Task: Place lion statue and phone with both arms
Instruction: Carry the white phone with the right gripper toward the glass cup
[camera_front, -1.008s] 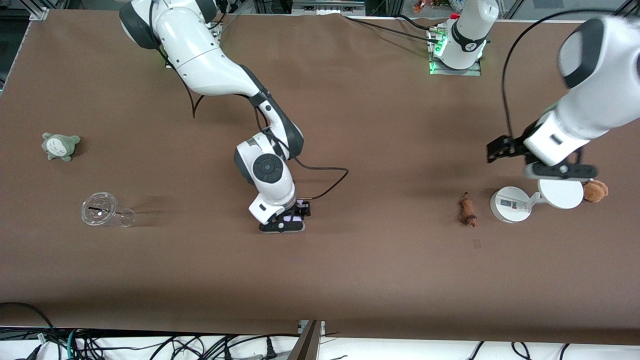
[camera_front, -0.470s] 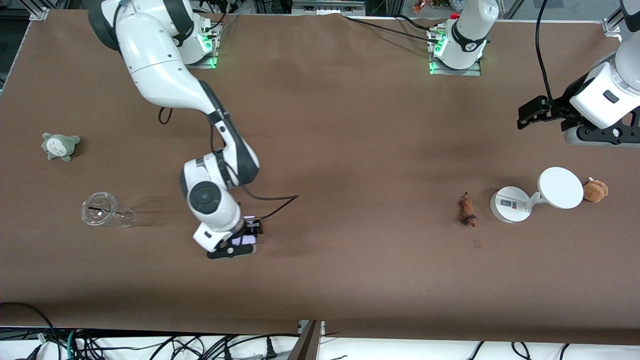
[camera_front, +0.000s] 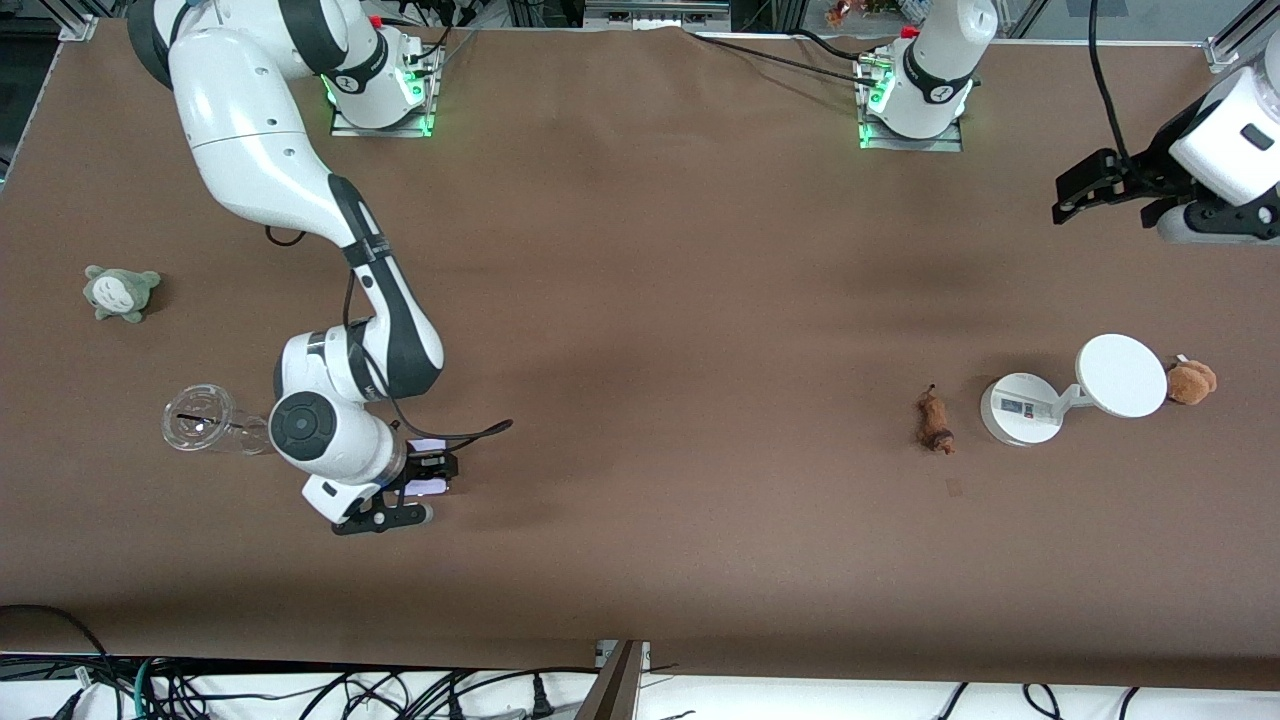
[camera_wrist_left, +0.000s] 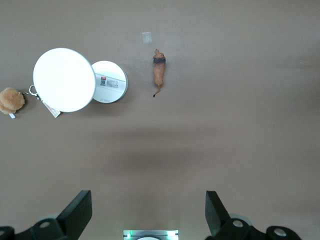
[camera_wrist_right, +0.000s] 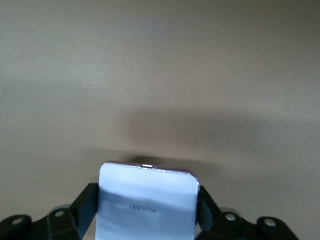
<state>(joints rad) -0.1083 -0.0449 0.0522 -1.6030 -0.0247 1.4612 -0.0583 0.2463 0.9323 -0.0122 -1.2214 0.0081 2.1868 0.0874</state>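
Brown table cloth carries everything you need to track, so sweep it from the right arm's end toward the left arm's end. First you pass a grey plush toy, then a clear plastic cup lying on its side. Just beside that cup, your right gripper is clamped on the phone, carrying it low over bare cloth, so the phone looks not yet set down. Well along the table, the lion statue lies on the cloth by itself, just beside the white stand, with a brown plush at the stand's disc. Your left gripper hangs high over the cloth at its own end, fingers spread and empty. By my reading, the lion's part looks done and the phone is left.
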